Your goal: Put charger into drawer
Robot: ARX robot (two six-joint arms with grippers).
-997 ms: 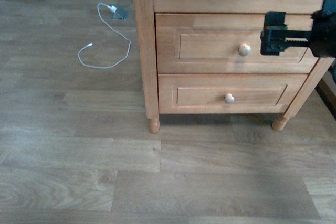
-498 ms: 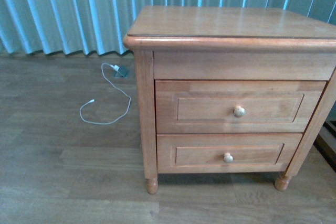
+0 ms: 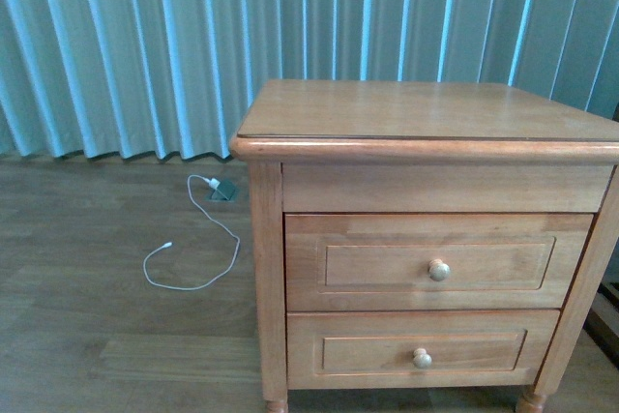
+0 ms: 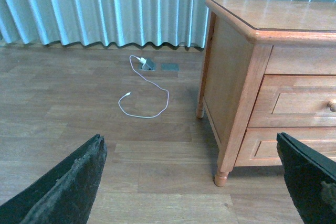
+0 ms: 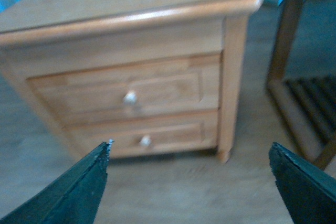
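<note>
The drawer [image 3: 377, 263] is the taller upper one of two in a light-brown nightstand [image 3: 416, 108]. It is closed, with a round pale knob [image 3: 439, 270]. It also shows in the right wrist view [image 5: 157, 90] and partly in the left wrist view [image 4: 304, 100]. The charger with the black looped cable is out of view. My left gripper [image 4: 189, 145] is open and empty over the floor, to the nightstand's left. My right gripper [image 5: 190, 148] is open and empty, in front of the drawers and apart from them. Neither gripper shows in the front view.
A thin long white cable [image 3: 193, 258] with a white plug lies on the wood floor left of the nightstand, by a grey floor socket [image 3: 224, 190]. Pale blue curtains [image 3: 145, 45] hang behind. A dark wooden frame [image 5: 299, 93] stands right of the nightstand.
The front view has swung up from the floor and drawer fronts to show the nightstand's top and the curtains. The right gripper, seen earlier beside the upper drawer, has left that view.
</note>
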